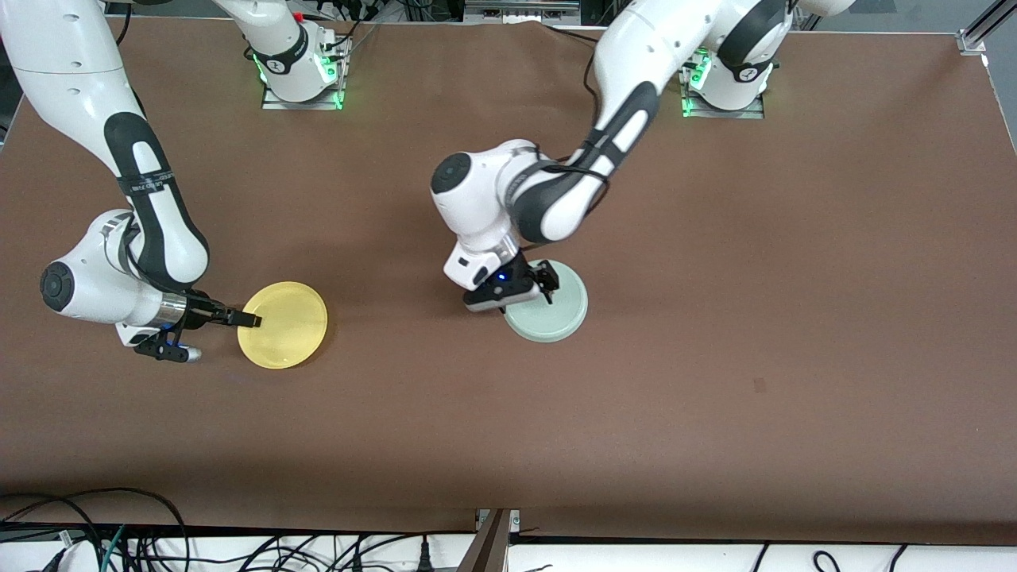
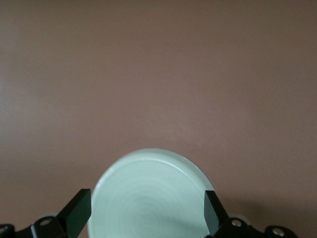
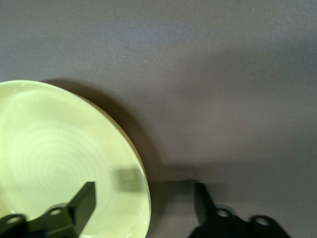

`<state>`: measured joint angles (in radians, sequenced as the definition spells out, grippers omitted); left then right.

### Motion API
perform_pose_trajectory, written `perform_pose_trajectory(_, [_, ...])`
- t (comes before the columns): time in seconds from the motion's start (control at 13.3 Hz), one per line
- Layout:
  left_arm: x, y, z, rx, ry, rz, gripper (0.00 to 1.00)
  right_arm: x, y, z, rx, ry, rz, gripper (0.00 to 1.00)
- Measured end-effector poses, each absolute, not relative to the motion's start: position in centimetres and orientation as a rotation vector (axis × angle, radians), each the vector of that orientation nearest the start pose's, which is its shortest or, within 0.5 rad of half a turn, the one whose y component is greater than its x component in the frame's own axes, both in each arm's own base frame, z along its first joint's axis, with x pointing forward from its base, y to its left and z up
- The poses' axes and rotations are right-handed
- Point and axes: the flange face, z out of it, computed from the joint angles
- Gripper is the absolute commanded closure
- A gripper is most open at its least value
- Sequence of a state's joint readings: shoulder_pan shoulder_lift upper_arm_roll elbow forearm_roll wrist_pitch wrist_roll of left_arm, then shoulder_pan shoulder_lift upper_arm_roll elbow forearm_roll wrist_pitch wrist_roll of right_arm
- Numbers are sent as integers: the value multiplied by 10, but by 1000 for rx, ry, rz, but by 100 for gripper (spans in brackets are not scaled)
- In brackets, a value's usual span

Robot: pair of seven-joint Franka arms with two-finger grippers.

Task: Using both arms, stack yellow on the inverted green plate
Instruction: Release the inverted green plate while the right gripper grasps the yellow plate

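Yellow plate (image 1: pixel 284 325) between right claw (image 1: pixel 248 319) fingers.

Counted: one yellow plate (image 1: pixel 284 325), one green plate (image 1: pixel 556 314), two robot arms, each with one black two-finger gripper

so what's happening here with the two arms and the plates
Each arm is at a plate on the brown table. The right gripper is open at the rim of the yellow plate, one finger over the plate and one outside it. The left gripper is over the green plate near the table's middle, fingers open on either side of it. The plates lie apart, so nothing is stacked yet.
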<state>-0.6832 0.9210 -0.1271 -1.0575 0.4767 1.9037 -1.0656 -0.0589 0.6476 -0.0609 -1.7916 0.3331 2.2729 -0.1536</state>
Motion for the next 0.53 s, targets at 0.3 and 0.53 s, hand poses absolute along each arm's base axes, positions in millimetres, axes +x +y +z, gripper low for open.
perform_pose_trajectory(0.3, [630,-437,324,-2938,-336,-205,0,635,-65,177,-2902,281,191,90])
perform_pose_trajectory(0.53, [659,-387,347,-2998,-431,-114,0,637,-58,179,-2896,264,188,100])
